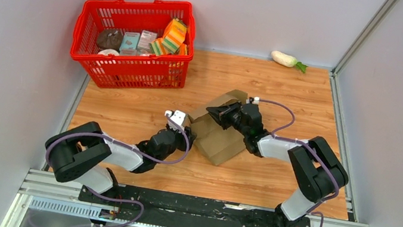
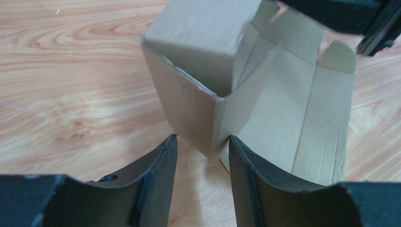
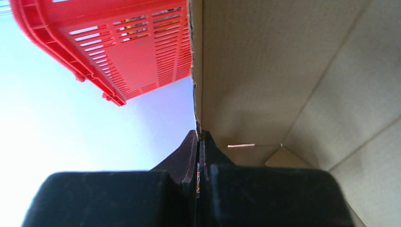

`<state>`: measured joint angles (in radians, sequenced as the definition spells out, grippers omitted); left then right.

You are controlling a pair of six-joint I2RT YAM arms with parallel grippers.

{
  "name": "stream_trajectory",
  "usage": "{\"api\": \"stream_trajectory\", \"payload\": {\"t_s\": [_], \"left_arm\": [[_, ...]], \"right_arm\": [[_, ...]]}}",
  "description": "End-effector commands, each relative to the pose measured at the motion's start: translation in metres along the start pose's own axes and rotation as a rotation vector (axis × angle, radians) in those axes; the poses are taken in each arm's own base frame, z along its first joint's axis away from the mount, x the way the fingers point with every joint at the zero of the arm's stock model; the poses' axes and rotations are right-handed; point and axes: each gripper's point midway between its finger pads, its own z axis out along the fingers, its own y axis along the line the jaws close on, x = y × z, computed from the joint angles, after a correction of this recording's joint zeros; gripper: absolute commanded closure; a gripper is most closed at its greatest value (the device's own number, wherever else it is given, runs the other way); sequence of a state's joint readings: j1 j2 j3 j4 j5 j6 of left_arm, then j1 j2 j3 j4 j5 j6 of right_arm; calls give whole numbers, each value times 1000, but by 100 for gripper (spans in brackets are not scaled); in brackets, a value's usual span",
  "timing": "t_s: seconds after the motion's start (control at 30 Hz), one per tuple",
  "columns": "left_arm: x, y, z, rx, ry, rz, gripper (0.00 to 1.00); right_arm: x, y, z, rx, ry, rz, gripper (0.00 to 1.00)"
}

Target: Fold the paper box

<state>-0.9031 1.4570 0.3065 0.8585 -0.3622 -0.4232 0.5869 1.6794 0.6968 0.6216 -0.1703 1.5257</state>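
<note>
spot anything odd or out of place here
A white radish lies alone at the far edge of the table by the wall, away from the red basket holding the other groceries. The paper box has a ragged fold edge.

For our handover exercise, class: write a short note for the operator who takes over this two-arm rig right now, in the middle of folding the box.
Left gripper: open, its fingers on either side of a raised corner of the paper box, not closed on it.
Right gripper: shut on the edge of a raised box panel.
Box: middle of the table, nearer the arms than the red basket.
Done: some walls stand.
Left: the tabbed flaps lie open; fold and tuck them.
</note>
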Motion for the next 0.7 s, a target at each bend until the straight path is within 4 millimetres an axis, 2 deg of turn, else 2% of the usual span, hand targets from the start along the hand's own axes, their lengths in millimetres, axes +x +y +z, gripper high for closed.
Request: {"api": "stream_trajectory", "payload": {"t_s": [0.0, 0.2, 0.43, 0.63, 0.67], "left_arm": [[-3, -6, -2, 34, -37, -53, 46], [-7, 0, 3, -6, -53, -38, 44], [-5, 14, 9, -66, -25, -20, 44], [-1, 13, 7, -41, -29, -28, 46], [-5, 13, 7, -34, -39, -35, 45]], "right_arm": [[-4, 31, -7, -74, -41, -79, 100], [-6, 36, -3, -111, -47, -57, 100], [-9, 18, 3, -114, -62, -78, 100], [-9, 1, 9, -124, -49, -84, 100], [-9, -1, 10, -122, -44, -81, 100]]}}
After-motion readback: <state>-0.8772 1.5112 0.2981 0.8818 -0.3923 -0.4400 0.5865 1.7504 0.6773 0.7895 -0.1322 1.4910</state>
